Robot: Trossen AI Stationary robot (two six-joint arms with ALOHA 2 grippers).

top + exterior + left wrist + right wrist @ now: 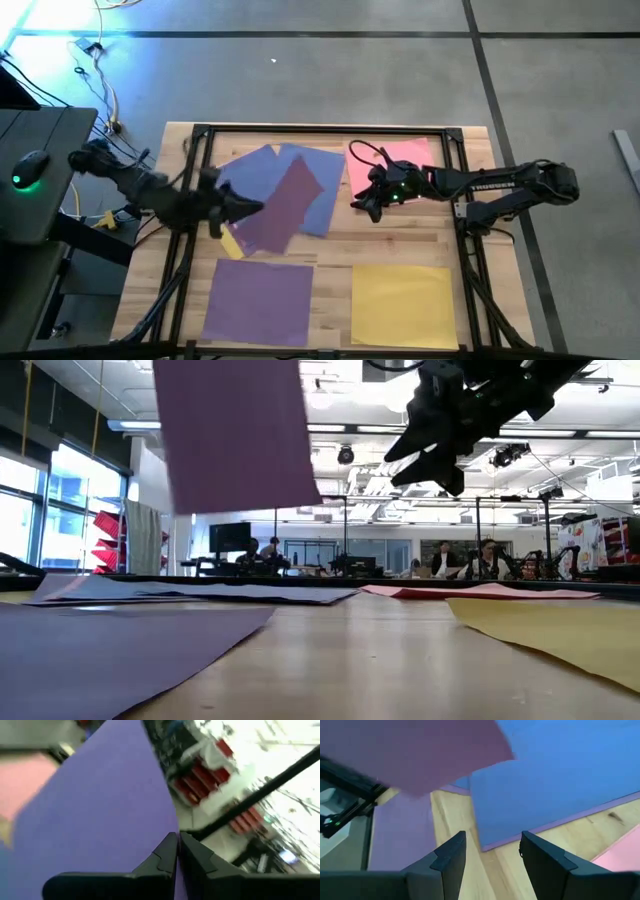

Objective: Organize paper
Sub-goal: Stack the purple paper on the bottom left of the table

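Observation:
My left gripper (240, 207) is shut on a dark purple sheet of paper (285, 205), held up over the table's left middle; in the low view this sheet (235, 430) floats high above the tabletop. Under it, blue sheets (305, 175) lie overlapped on the table. A pink sheet (400, 160) lies far right, a purple one (262, 300) near left and a yellow one (405, 305) near right. My right gripper (365, 200) hovers open above the table's middle, between the blue and pink sheets, with nothing between its fingers (450, 857). My left gripper pinches the dark purple sheet at its edge (162, 820) between its two shut fingers (167, 852). The fingers come roughly level from the table's left. What shows looks like one layer. The sheet is lifted clear of the table and stays fairly flat.
A black frame (330, 130) runs around the wooden table (390, 245). A small yellow scrap (232, 243) lies under the lifted sheet's near corner. A desk with a mouse (30, 165) stands left of the table. People sit in the room beyond (485, 560).

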